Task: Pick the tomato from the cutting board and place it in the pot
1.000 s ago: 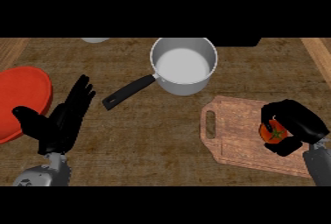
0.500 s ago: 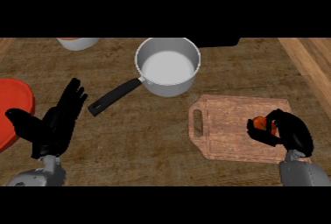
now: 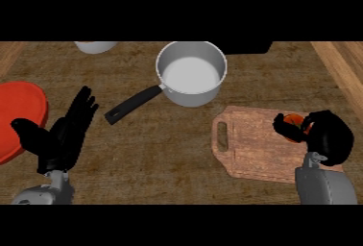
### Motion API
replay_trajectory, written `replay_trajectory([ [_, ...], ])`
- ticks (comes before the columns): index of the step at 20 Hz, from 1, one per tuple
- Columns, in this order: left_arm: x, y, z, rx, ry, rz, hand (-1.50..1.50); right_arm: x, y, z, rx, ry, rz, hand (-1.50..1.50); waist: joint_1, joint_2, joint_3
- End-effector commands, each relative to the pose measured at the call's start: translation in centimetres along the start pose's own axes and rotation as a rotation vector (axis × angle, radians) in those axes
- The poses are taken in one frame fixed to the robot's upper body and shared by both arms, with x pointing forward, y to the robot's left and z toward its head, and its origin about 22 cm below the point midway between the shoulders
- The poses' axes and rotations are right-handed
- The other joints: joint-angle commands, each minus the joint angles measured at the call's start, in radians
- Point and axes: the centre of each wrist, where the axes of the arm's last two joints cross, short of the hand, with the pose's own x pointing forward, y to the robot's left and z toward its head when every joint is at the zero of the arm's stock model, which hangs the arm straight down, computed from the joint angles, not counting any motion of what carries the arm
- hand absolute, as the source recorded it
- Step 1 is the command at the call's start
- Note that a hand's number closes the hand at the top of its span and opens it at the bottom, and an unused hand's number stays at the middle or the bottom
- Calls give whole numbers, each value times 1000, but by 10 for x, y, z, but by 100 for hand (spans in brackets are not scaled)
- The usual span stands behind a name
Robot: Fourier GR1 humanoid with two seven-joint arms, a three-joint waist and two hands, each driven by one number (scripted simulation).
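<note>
A red tomato [image 3: 294, 126] sits at the right end of the wooden cutting board [image 3: 251, 146], with my right hand [image 3: 325, 135] curled round it so that only its left part shows. Whether the tomato rests on the board or hangs just above it cannot be told. The steel pot [image 3: 190, 73] stands up and to the left of the board, its black handle [image 3: 132, 105] pointing down-left. My left hand [image 3: 62, 132] rests open at the lower left, fingers up, holding nothing.
A red plate [image 3: 18, 117] lies at the left edge, partly behind my left hand. A white bowl [image 3: 95, 46] shows at the top left. A dark object [image 3: 248, 47] sits behind the pot. A raised wooden edge [image 3: 342, 65] runs down the right side.
The view has shifted between frames. My right hand stays curled round the tomato at the board's right end. The left hand has not changed its pose.
</note>
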Motion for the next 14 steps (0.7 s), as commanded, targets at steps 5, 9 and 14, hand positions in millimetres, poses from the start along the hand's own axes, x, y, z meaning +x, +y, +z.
replay_trajectory([
  [5,3,-17,-3,-92,-8,-11,0,104,-64,50,-336,3,-92,150,90,2,-2],
  [9,2,-24,-7,-111,-4,-12,0,149,-91,86,-447,-17,-105,150,123,14,2],
  [14,8,-38,-10,-164,-22,-10,0,191,-109,107,-513,55,-82,150,163,32,9],
])
